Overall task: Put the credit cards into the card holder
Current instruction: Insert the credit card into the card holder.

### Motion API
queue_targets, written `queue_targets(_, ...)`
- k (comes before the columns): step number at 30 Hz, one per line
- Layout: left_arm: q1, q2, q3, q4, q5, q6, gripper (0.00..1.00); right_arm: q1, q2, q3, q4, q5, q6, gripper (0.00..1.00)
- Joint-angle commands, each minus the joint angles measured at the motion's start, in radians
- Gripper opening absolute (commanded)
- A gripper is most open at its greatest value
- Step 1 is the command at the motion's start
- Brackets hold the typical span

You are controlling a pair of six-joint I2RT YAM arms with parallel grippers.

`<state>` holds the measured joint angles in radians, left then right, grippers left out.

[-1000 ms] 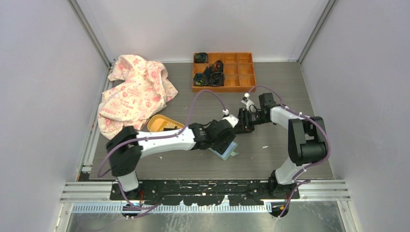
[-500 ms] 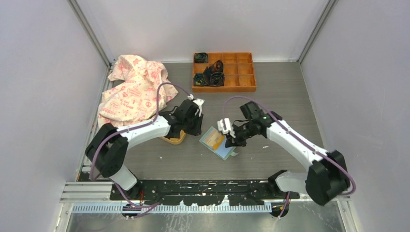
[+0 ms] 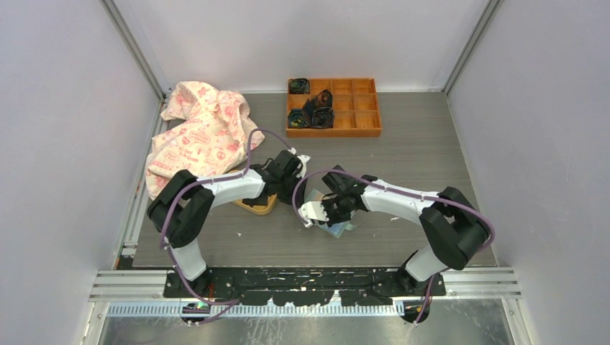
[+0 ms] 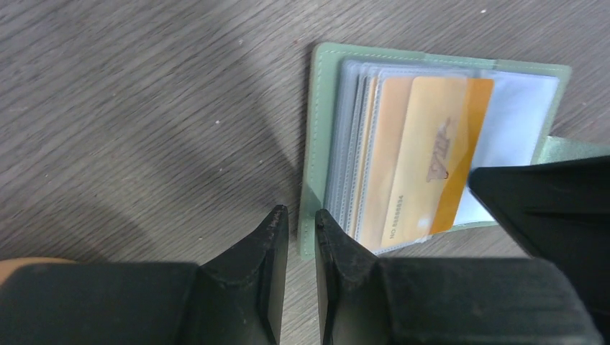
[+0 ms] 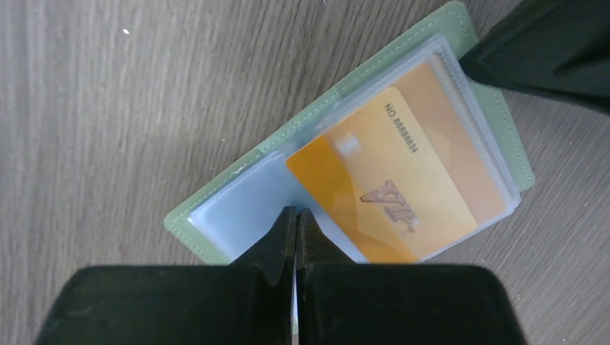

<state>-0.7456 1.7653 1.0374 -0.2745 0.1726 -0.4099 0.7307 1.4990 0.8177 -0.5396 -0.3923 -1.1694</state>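
Lying open, the card holder (image 4: 314,144) has right jaws clenched over its sleeve (image 5: 237,208), left jaws narrowly parted at its edge.

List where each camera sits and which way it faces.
Top external: high behind the robot, looking down on the table; left arm and right arm show whole.
Left wrist: on the left arm, looking down past the left gripper at the card holder.
Right wrist: on the right arm, looking down past the right gripper at the orange card.
Shared: both wrist views show the holder and card.

White arms (image 3: 229,188), black joints (image 3: 449,231) — cables (image 3: 162,219) seemingly purple.
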Motion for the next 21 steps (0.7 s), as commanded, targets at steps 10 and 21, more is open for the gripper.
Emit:
queue_targets(10, 0.002, 0.024, -0.039, 0.150, 0.128, -0.039, 0.20, 0.049, 0.030, 0.007, 0.229, 0.207, 0.083, 0.01)
queue_targets(21, 0.002, 0.012, -0.072, 0.187, 0.127, -0.083, 0.19, 0.038, -0.034, 0.006, 0.235, 0.190, 0.152, 0.04)
